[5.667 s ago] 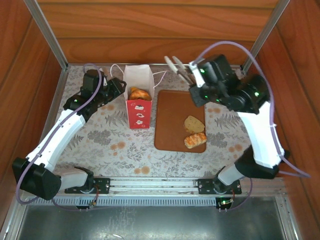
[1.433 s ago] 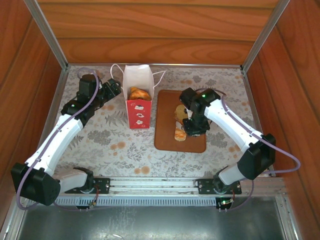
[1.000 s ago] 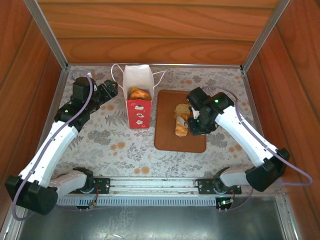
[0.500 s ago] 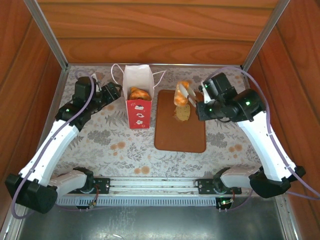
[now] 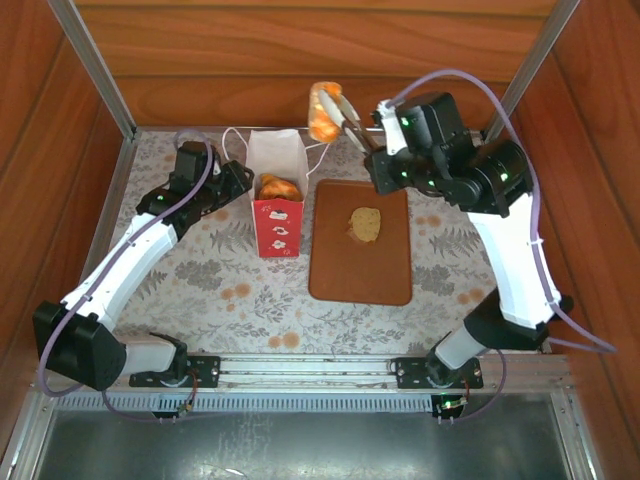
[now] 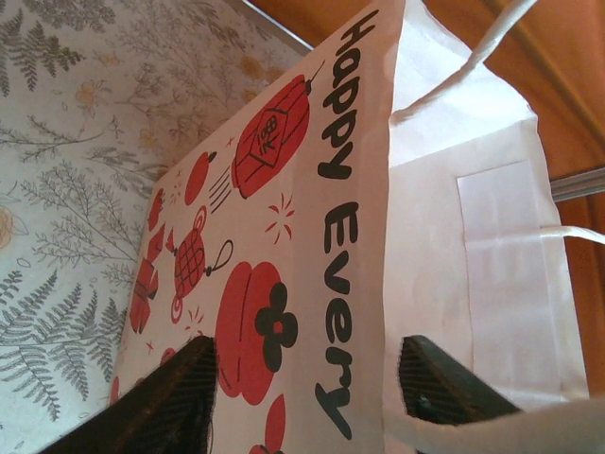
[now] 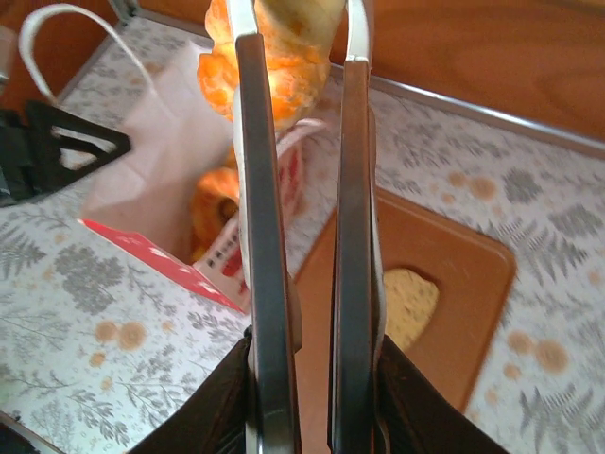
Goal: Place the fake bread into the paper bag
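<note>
Brown board (image 5: 345, 275) sits nearest the arm bases, on the floral cloth. One tan slice (image 5: 365, 224) lies on its far half, untouched.

Next row back: paper bag (image 5: 277, 225) is upright with its mouth open, and a croissant (image 5: 278, 187) shows inside. Left gripper (image 5: 238, 176) is at the bag's left side. The left wrist view has its fingers (image 6: 170, 397) spread wide with a bag corner between them. It can't be told whether they press the paper. Looks like a brace for the bag.

Farthest back: right gripper (image 7: 295, 57) is raised, long fingers narrow and clamped on a glazed roll (image 5: 322, 115). From above, the roll is high, just behind and to the right of the bag mouth, not yet over it. The right wrist view puts the opening below and left of the roll.

Step, as judged: carry phase for the roll, with the slice next in line.

Next move calls for shifting left and nearer until the roll is centred over the mouth, then lowering before release. Watch the cord handles (image 5: 232, 140) and the thin bag rim, because a nudge could tip the bag.
</note>
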You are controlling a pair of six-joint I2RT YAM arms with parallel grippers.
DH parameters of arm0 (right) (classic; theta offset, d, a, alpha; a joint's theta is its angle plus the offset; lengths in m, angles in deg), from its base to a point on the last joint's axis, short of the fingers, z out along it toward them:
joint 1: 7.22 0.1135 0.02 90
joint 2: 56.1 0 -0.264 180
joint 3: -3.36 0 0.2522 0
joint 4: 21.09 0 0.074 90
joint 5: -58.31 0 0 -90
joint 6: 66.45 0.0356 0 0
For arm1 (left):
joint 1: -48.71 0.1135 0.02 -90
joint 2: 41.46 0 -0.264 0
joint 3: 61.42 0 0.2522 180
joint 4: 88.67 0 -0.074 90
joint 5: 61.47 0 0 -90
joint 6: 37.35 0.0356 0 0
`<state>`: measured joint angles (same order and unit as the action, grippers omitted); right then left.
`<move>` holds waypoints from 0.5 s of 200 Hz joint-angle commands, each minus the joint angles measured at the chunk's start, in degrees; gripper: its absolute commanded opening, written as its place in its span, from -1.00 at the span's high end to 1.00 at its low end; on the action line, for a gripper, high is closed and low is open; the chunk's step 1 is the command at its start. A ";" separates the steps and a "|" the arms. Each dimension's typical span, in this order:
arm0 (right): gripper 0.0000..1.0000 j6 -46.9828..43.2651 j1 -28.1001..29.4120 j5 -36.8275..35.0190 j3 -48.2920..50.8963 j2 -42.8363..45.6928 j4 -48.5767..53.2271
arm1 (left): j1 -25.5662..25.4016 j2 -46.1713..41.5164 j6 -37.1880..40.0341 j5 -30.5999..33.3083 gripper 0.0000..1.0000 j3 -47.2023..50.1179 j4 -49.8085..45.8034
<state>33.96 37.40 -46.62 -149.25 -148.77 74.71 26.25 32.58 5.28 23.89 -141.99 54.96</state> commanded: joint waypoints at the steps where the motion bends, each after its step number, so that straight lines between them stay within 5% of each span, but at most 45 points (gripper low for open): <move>1: 0.56 -2.76 2.23 0.56 -6.10 -5.68 -2.13 | -1.35 0.45 0.74 3.82 0.02 -1.92 0.88; 100: 0.55 2.08 4.40 6.11 -1.30 -13.06 -3.39 | -2.68 1.18 0.27 5.26 0.73 -2.68 0.89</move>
<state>34.00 41.27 -42.60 -152.16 -161.93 74.45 24.08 33.38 5.19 28.37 -142.75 55.53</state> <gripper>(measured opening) 0.303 0.177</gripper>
